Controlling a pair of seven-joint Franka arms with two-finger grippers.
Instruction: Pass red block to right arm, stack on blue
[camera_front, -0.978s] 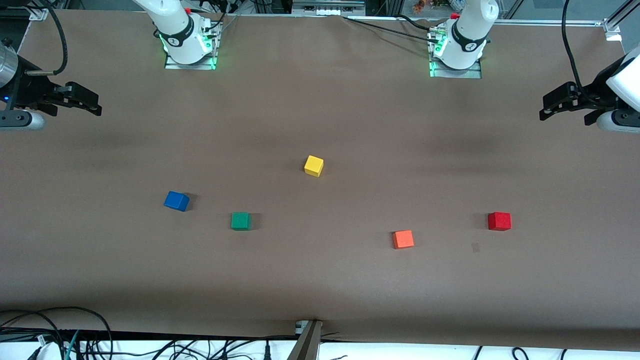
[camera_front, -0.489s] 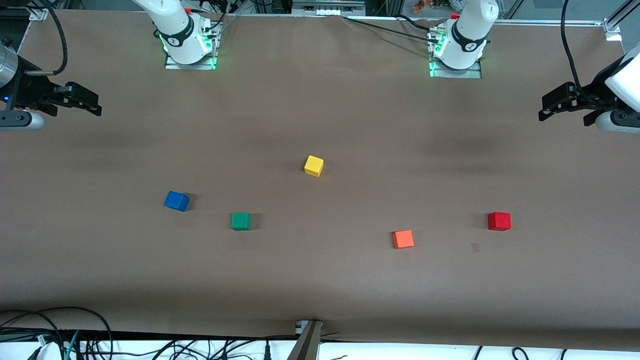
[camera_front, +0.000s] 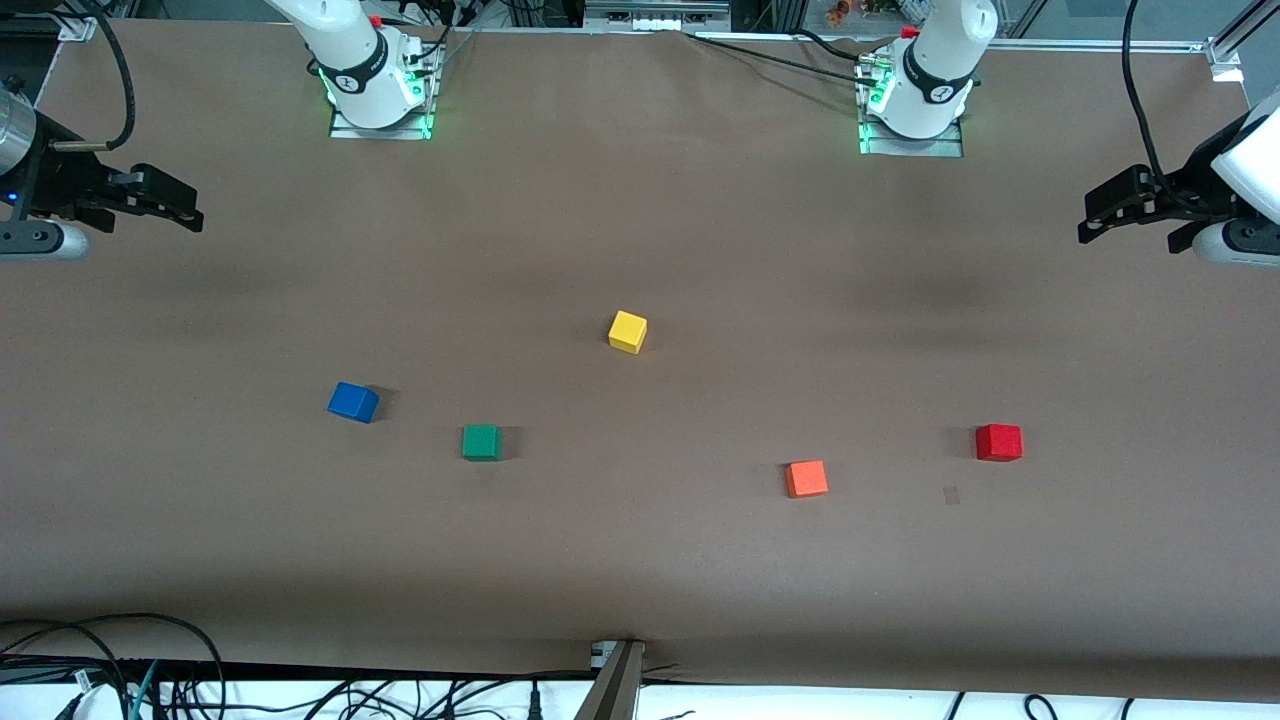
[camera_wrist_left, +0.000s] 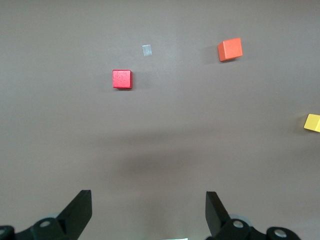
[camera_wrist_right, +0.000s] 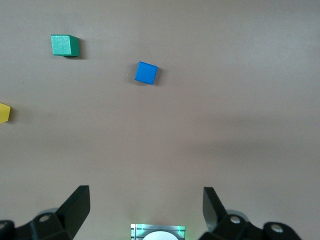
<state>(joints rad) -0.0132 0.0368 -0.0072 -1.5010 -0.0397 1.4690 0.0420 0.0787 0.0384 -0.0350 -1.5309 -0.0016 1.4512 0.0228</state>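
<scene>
both grippers hang with fingers spread, the left gripper at its table end, the right gripper at the other. red block sits toward the left arm's end, blue toward the right arm's.

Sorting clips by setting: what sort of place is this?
Likely a robotics lab bench: two arm bases bolted to a paper-covered table, loose cables along its edge, coloured test cubes like the red block.

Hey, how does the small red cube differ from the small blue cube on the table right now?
The small red cube lies toward the left arm's end of the brown table; the small blue cube lies toward the right arm's end. The red cube sits square to the table edge and nearer the front camera; the blue one is turned at an angle. Both look the same size, and nothing is touching either.
</scene>
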